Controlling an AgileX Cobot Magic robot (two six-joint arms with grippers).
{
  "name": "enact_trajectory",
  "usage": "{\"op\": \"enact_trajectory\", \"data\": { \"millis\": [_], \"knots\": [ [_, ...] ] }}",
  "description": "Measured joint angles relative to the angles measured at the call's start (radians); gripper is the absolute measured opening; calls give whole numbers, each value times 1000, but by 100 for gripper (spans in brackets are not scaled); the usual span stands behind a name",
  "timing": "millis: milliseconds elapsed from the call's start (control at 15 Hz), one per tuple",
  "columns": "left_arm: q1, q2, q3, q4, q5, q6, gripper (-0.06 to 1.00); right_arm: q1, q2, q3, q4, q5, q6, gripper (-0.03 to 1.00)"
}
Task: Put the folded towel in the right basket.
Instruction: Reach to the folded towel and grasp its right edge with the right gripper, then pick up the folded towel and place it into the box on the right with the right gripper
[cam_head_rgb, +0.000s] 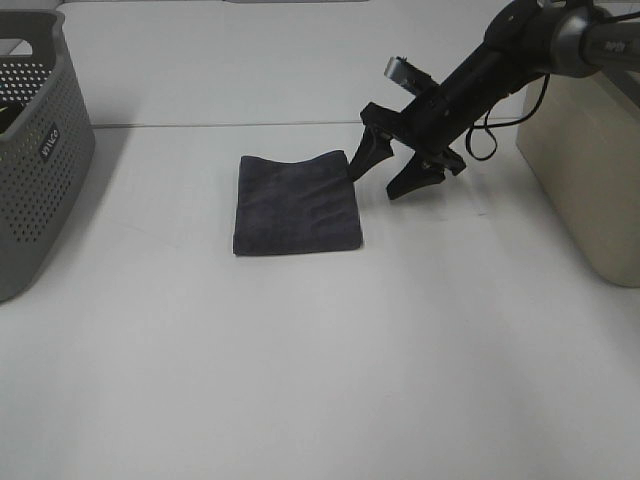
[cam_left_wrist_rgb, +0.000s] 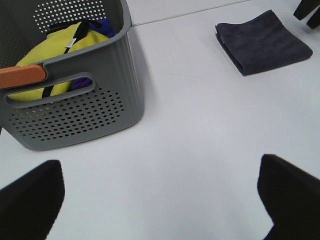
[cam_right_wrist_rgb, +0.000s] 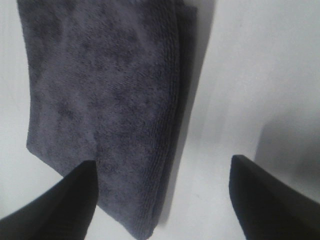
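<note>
The folded dark grey towel (cam_head_rgb: 296, 203) lies flat on the white table, mid-view. It also shows in the left wrist view (cam_left_wrist_rgb: 262, 42) and fills much of the right wrist view (cam_right_wrist_rgb: 100, 100). My right gripper (cam_head_rgb: 388, 168) is open at the towel's far right corner, one finger over the towel's edge, the other over bare table beside it. The right basket (cam_head_rgb: 590, 170) is a beige bin at the right edge. My left gripper (cam_left_wrist_rgb: 160, 200) is open and empty over bare table near the grey basket; it is out of the high view.
A grey perforated basket (cam_head_rgb: 35, 150) stands at the left edge. In the left wrist view this basket (cam_left_wrist_rgb: 90, 100) holds yellow and blue cloth (cam_left_wrist_rgb: 55, 55). The table's far edge runs behind the towel.
</note>
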Motion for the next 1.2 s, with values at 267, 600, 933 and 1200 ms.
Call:
{"op": "enact_trajectory", "data": {
  "millis": [267, 600, 933, 1200],
  "knots": [
    [0, 0, 0, 0, 0, 0, 99, 25, 49, -10, 73, 10, -19, 67],
    [0, 0, 0, 0, 0, 0, 99, 65, 70, -12, 68, -17, -19, 21],
    [0, 0, 0, 0, 0, 0, 99, 68, 48, -18, 50, -20, -19, 4],
    [0, 0, 0, 0, 0, 0, 99, 68, -196, -21, -99, -21, -15, 4]
  ]
}}
